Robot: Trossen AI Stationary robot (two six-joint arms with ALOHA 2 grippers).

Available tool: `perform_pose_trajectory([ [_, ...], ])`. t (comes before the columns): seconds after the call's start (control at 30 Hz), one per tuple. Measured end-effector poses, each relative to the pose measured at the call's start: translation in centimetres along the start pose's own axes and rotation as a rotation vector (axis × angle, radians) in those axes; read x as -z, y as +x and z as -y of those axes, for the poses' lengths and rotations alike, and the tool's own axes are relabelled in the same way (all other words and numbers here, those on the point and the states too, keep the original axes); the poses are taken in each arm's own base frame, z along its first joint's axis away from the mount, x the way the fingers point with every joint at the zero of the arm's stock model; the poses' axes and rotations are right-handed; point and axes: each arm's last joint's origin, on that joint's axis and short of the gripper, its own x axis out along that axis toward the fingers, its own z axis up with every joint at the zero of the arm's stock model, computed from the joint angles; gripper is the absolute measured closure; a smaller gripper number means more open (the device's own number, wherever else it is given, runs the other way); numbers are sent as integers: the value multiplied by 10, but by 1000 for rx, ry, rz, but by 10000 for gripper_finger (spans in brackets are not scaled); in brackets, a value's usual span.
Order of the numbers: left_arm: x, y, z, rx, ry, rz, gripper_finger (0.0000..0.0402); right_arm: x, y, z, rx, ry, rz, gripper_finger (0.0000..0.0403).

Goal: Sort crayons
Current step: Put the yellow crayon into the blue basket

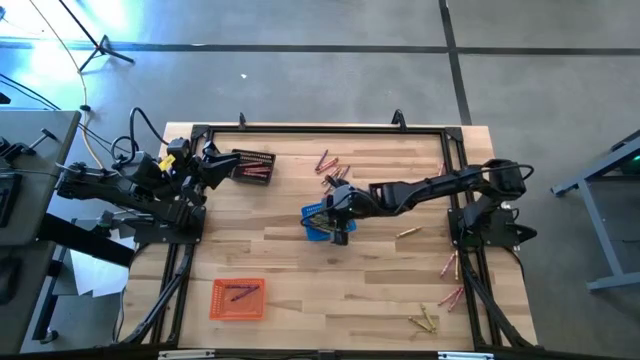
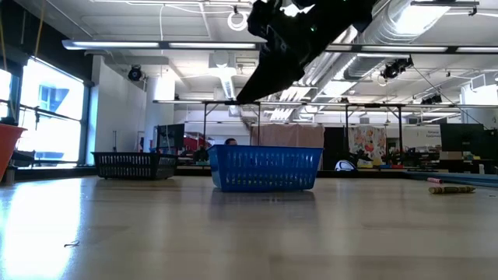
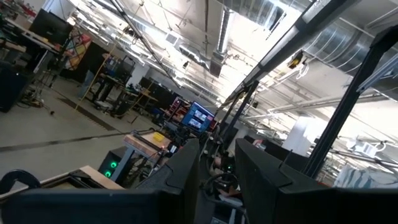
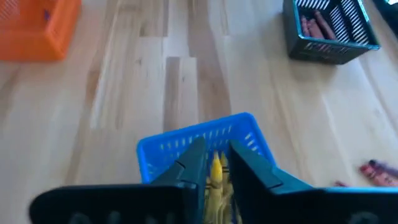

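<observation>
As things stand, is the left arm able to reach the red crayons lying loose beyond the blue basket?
Probably yes. The left gripper is raised beside the black basket, and that basket, then bare table, lies between it and the red crayons; the right gripper hangs over the blue basket, clear of that path.

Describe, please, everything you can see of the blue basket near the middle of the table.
The blue basket is a small rectangular mesh basket, plastic by its look, standing upright on the wooden table near its middle. Its walls are a fine grid under a solid rim. Yellow crayons lie inside. The right gripper hangs just above its opening with fingers slightly parted, a yellow crayon showing between them. Nothing else touches the basket.
</observation>
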Motion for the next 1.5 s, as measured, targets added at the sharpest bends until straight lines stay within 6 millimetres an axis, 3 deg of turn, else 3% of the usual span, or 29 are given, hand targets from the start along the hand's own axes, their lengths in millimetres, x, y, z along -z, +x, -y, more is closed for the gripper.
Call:
perform_pose_trajectory([
  [0.2,0,0,0,0,19,0,312,4,-11,0,-11,39,-88,303],
  [0.43,0,0,0,-1,28,0,312,15,-58,5,10,129,-520,298],
  [0.57,0,0,0,-2,28,1,312,39,-72,5,-28,55,-742,297],
  [0.73,0,0,0,-2,27,0,312,79,-72,4,-128,-4,-947,297],
  [1.1,0,0,0,-4,28,1,312,131,-63,1,-259,-91,-1037,297],
  [1.5,-1,0,-2,-53,29,22,312,154,-49,0,-255,-83,-933,297],
])
